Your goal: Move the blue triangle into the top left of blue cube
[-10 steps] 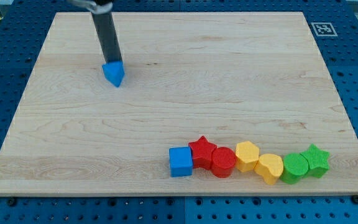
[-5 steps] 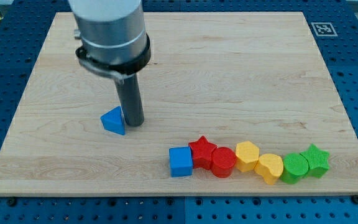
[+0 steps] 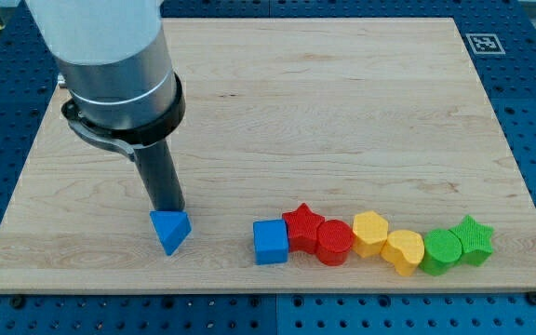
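Observation:
The blue triangle (image 3: 171,230) lies near the board's bottom edge, left of centre. My tip (image 3: 167,210) touches its upper edge, just above it in the view. The blue cube (image 3: 271,241) sits to the triangle's right, about a hundred pixels away, at the left end of a row of blocks. The triangle is roughly level with the cube, slightly higher.
To the cube's right, touching in a row: a red star (image 3: 303,225), a red cylinder (image 3: 334,242), a yellow hexagon-like block (image 3: 370,233), a yellow heart (image 3: 404,251), a green cylinder (image 3: 441,249), a green star (image 3: 474,239). A marker tag (image 3: 482,43) sits at the board's top right.
The blue triangle has been pushed from the upper left down the board to near the bottom edge. My tip followed it down, shifting from its right side to above it.

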Available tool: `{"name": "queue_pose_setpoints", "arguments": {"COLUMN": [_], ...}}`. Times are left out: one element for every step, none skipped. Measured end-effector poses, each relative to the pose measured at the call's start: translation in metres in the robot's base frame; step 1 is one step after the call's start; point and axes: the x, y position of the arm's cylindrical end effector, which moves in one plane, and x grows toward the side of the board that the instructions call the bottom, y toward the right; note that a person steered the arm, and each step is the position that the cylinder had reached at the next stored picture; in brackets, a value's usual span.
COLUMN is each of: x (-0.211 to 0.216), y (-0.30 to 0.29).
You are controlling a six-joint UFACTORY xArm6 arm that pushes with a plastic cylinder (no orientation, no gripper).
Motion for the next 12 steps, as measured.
{"name": "queue_pose_setpoints", "arguments": {"x": [-0.008, 0.004, 0.017, 0.02, 0.023, 0.024, 0.031, 0.032, 0.034, 0.042, 0.051, 0.051], "y": [-0.037, -0.068, -0.066, -0.039, -0.017, -0.016, -0.02, -0.008, 0.017, 0.03, 0.03, 0.03]}}
